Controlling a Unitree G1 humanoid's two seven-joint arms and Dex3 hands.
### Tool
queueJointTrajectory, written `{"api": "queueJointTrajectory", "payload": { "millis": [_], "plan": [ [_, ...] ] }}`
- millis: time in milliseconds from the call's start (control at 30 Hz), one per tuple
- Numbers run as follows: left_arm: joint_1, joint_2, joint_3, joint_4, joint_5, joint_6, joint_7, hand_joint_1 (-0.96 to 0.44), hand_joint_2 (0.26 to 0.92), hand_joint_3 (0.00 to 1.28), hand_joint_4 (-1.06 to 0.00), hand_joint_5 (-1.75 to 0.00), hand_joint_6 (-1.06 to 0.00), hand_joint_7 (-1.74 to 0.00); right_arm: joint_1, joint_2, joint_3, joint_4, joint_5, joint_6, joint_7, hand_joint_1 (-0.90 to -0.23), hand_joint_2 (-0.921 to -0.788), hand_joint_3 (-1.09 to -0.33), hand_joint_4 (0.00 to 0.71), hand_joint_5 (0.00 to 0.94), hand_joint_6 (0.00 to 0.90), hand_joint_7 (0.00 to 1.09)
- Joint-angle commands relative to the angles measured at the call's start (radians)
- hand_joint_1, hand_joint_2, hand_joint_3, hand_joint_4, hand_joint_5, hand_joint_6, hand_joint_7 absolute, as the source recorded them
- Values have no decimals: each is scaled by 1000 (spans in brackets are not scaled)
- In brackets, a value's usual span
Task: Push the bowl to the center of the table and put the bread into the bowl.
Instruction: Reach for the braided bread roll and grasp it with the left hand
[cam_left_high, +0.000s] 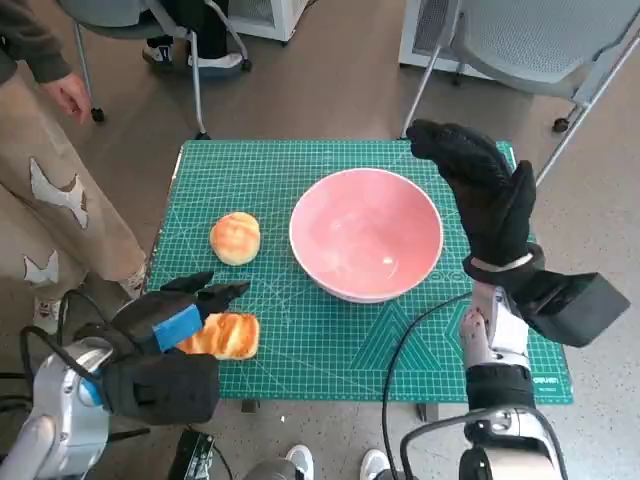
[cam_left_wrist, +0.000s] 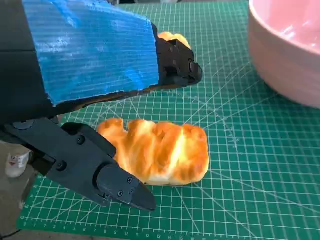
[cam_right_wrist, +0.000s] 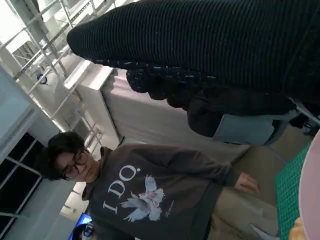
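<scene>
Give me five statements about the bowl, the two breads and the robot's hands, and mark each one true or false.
1. The pink bowl is empty. True.
2. The long bread lies inside the bowl. False: it lies on the green mat, beside the bowl.
3. The left hand is over the long bread with its fingers apart, not gripping it. True.
4. The right hand holds the round bread. False: it holds nothing and is raised at the bowl's far side, away from that bread.
5. The round bread touches the bowl. False: mat shows between them.
</scene>
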Motion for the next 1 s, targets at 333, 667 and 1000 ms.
{"api": "queueJointTrajectory", "payload": {
  "millis": [333, 667, 1000],
  "plan": [
    [-63, -14, -51, 92, 31, 6, 14, -343, 718, 2, -135, -22, -231, -196, 38, 8, 2, -22, 0, 17, -6, -643, -921, -701, 235, 0, 118, 467],
    [-87, -29, -87, 147, 56, 24, 22, -319, 718, 2, -141, -19, -216, -221, 39, 8, 2, -27, 2, 16, -2, -647, -921, -700, 236, 0, 113, 478],
    [-103, -46, -119, 190, 87, 54, 26, -292, 719, 1, -155, -15, -132, -395, 42, 10, 2, -32, 4, 14, 0, -649, -921, -700, 236, 0, 108, 487]
  ]
}}
